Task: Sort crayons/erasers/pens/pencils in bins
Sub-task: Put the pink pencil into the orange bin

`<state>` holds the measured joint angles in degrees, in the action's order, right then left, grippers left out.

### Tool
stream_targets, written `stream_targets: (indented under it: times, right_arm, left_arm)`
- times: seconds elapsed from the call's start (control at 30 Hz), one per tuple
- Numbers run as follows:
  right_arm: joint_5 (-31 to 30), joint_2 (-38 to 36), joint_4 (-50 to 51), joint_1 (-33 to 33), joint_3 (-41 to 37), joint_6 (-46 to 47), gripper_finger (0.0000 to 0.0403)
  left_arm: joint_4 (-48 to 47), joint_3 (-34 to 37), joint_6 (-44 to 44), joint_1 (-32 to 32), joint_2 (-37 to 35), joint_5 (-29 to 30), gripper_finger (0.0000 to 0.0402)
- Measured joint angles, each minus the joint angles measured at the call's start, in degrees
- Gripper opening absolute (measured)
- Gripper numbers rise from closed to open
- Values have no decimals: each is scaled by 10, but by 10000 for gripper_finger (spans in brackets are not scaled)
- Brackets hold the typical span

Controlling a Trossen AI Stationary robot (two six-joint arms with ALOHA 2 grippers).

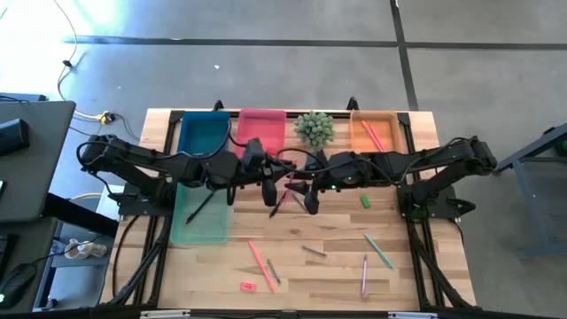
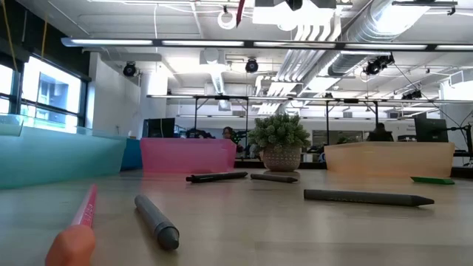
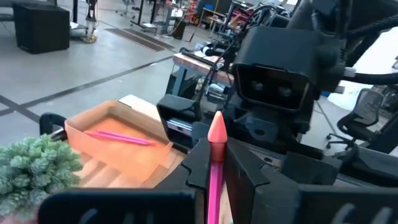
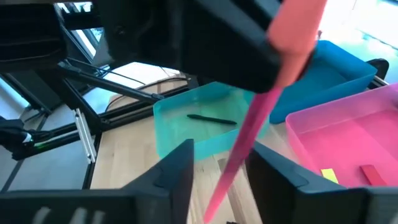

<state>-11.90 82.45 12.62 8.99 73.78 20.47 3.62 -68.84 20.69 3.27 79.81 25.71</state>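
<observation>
At the middle of the table, seen from above: left gripper (image 1: 270, 193) and right gripper (image 1: 311, 200) close together, tips pointing toward each other, with one salmon-pink pencil (image 1: 289, 190) between them. Left gripper clamped shut on that pencil; in its own wrist view, shaft (image 3: 214, 163) pinched between the dark fingers (image 3: 198, 163), pointed end up. Right gripper open around the same pencil; in the right wrist view, shaft (image 4: 247, 138) running slantwise down between the two fingers (image 4: 181, 169), a gap showing on one side, upper end gripped by the left arm's dark jaws.

Toward 11 o'clock from there, blue bin (image 1: 204, 135). At 12 o'clock, pink bin (image 1: 261, 124), holding a yellow eraser (image 4: 329, 176) and a red eraser (image 4: 368, 173). Just right of it, a spiky green plant (image 1: 314, 128). At 1 o'clock, orange bin (image 1: 395, 127) with pink pencils (image 1: 372, 136) lying inside. At 9 o'clock, pale teal bin (image 1: 200, 229) with one dark stick (image 1: 202, 206) in it.

Loose on the wood: green eraser (image 1: 364, 201) at 3 o'clock, near the right gripper but apart from it; pink pencil (image 1: 259, 255) at 6 o'clock; red-pink eraser (image 1: 247, 285) at 7 o'clock by the near edge; green pencil (image 1: 378, 251) and purple pencil (image 1: 364, 275) at 5 o'clock; two short grey sticks (image 1: 313, 252) between those.
</observation>
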Motion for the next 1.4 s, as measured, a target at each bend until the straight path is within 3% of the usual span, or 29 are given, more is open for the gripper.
stream_targets:
  times: [0.3, 0.5, 0.73, 1.17, 1.4]
  right_arm:
    - [-16, 0, 2, -1, 0, 2, 9]
    - [-24, 0, 8, -8, 0, 29, 21]
    - [-22, 0, 16, -20, 0, 35, 7]
    - [-35, 0, 112, -61, 0, 87, 8]
    - [-76, 0, 211, -90, 0, 132, 9]
  left_arm:
    - [0, 0, -25, -21, 0, -52, 16]
    - [1, 0, -66, -25, 0, -58, 16]
    - [-9, 0, -116, -27, 0, -54, 23]
    - [-125, 0, -139, -63, 0, -56, 144]
    - [-212, 0, -139, -88, 0, -56, 170]
